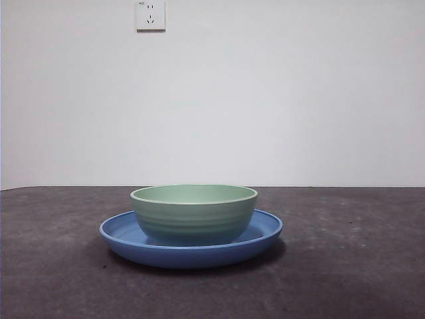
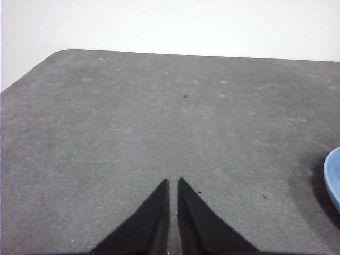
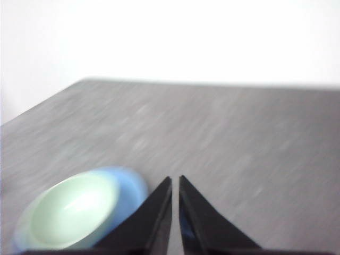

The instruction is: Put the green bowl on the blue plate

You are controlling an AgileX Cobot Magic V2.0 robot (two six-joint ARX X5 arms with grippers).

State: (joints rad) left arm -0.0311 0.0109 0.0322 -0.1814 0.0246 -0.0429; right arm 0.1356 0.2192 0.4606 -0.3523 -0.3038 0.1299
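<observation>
Closest to me, the blue plate sits flat on the dark table with the green bowl standing upright inside it, roughly centred, so by my reckoning the job is done and nothing is left but for the arms to stay clear. Both are off it: the right gripper hangs above and beside the pair with its jaws nearly together and empty, while the left gripper, jaws likewise almost closed on nothing, waits over bare table with only the plate's edge in sight.

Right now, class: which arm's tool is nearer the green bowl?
Right. The right tool is beside the green bowl on the blue plate; the left tool sees only the plate's edge.
</observation>
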